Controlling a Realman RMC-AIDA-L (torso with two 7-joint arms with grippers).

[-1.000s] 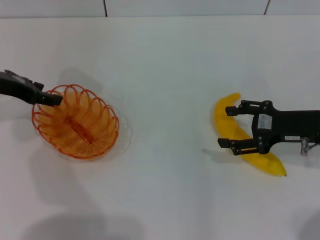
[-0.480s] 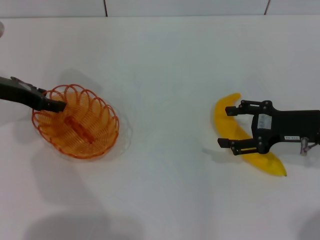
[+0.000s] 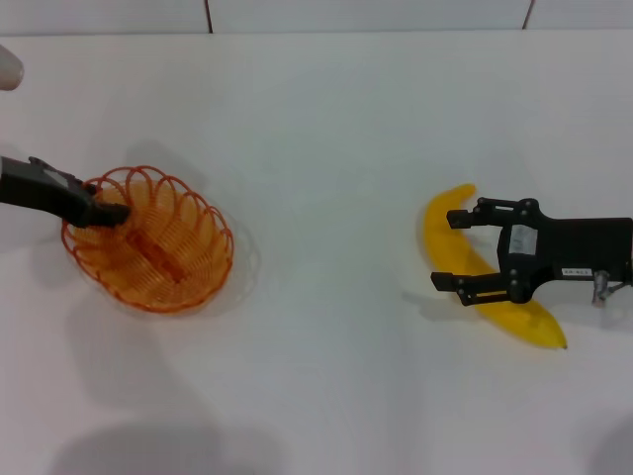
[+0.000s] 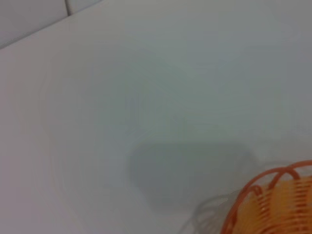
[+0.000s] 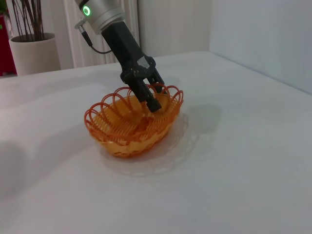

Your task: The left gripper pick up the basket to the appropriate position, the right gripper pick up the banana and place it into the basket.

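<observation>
Left gripper (image 5: 152,103) at basket (image 5: 127,127) rim

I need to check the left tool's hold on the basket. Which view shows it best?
The right wrist view: the left tool meets the basket rim side-on. The head view shows it from above; the left wrist view shows only basket edge.

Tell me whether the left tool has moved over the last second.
Yes. The left tool has slid toward the robot's right and slightly down in the head view, reaching farther over the basket rim.

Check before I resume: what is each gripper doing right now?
Left gripper: part open at the basket rim.
Right gripper: open, hovering above the banana, not gripping.
</observation>
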